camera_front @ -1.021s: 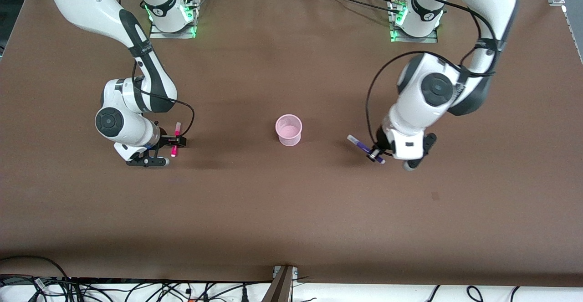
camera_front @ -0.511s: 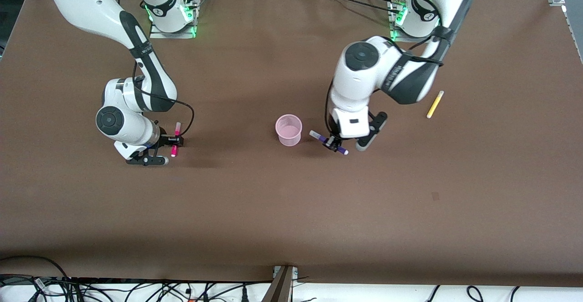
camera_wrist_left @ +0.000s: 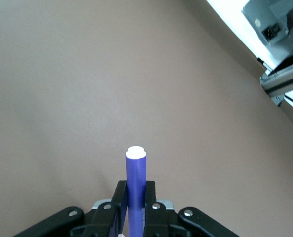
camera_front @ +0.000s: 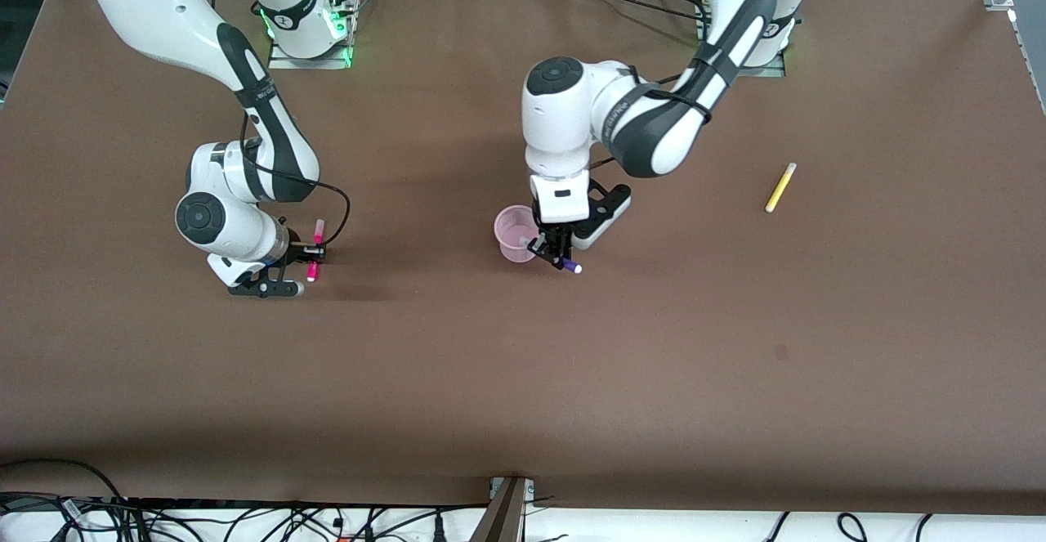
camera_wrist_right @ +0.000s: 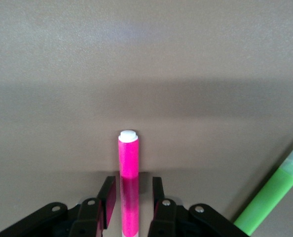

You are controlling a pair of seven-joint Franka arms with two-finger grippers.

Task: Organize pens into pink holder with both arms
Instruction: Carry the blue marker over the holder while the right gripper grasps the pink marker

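We see the left gripper (camera_front: 552,251) clamped across the barrel of the slim dark purple marker pen (camera_front: 560,259), which hangs tilted over the rim of the small translucent pale-pink round holder (camera_front: 513,234) at mid-table. The right gripper (camera_front: 310,254), over the table toward the right arm's end, has its fingers set on either side of the slim magenta-pink marker pen (camera_front: 314,249); we cannot tell whether they grip it. A green marker pen (camera_wrist_right: 271,197) lies just beside it, in the right wrist view alone. A yellow marker pen (camera_front: 780,187) rests well apart, toward the left arm's end. We judge the pens light, stiff and smooth, best taken mid-barrel; the cup looks light and could tip if nudged. The brown table (camera_front: 523,378) leaves open room all round the holder.
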